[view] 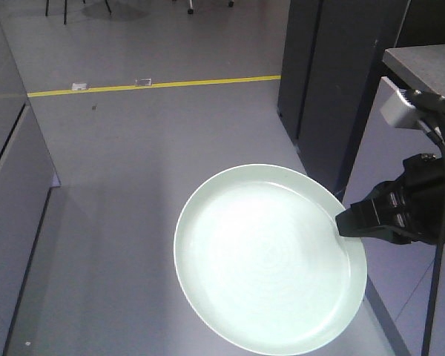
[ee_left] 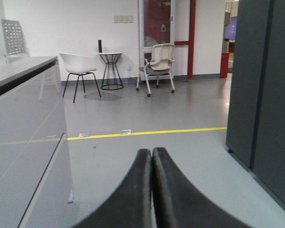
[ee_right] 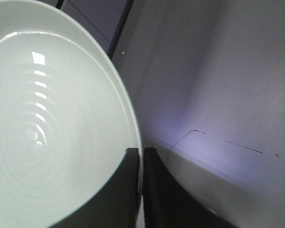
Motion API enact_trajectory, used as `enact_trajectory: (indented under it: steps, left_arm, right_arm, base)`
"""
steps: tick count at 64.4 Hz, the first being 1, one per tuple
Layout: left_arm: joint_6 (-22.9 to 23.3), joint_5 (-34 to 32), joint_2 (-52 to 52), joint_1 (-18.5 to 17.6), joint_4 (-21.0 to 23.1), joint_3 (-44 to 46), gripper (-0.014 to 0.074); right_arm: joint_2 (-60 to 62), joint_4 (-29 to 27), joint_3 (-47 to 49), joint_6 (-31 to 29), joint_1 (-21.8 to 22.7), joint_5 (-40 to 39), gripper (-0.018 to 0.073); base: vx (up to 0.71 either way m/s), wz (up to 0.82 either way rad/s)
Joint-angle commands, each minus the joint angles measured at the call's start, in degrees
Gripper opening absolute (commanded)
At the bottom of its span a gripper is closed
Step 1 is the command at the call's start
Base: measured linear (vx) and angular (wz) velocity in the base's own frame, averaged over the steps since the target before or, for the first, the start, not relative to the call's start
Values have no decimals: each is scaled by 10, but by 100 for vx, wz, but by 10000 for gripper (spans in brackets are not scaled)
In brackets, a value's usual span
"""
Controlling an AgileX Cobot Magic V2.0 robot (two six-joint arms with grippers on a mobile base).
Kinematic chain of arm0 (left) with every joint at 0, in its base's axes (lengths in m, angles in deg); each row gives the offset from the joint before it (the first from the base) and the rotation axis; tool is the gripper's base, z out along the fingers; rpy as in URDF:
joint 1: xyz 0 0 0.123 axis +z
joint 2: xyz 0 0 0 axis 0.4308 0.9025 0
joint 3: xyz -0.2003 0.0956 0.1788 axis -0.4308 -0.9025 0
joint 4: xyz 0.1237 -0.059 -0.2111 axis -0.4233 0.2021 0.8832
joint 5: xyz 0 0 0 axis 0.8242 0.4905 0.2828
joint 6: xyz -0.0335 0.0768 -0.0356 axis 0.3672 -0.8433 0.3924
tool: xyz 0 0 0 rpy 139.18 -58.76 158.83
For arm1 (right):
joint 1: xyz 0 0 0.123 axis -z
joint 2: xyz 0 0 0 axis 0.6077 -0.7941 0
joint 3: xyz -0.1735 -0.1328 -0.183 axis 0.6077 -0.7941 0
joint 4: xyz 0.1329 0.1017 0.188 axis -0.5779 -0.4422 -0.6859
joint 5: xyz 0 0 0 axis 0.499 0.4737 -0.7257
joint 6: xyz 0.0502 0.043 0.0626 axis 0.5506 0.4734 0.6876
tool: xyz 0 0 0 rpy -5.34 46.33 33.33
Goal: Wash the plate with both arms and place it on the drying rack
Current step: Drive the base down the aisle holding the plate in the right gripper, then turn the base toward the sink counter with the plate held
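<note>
Plate (view: 271, 259) rim pinched by right tool (ee_right: 141, 161); left tool (ee_left: 152, 159) pressed together, empty.

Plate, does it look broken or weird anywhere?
No cracks or chips show on the plate. The odd part is where it is: the right gripper pinches just its rim, and it hangs out over the floor. The left gripper is shut on nothing.
</note>
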Motion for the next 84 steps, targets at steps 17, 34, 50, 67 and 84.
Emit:
enact_trajectory:
  steps: [17, 34, 50, 67, 84]
  left_arm:
    - [2, -43, -8, -1, 5, 18, -6]
    - [2, -43, -8, -1, 5, 18, -6]
    - [2, -42, -8, -1, 5, 18, -6]
    - [2, -42, -8, -1, 5, 18, -6]
    - [2, -42, -8, -1, 5, 18, -6]
  right_arm:
    - [12, -24, 14, -5, 0, -17, -4]
    - [12, -24, 14, -5, 0, -17, -4]
    - [12, -24, 14, -5, 0, -17, -4]
    - [12, -24, 14, -5, 0, -17, -4]
    - [12, -24, 14, -5, 0, -17, -4]
  base:
    - [11, -23]
    - [10, -29]
    - [9, -31]
    - [8, -31]
    - [8, -31]
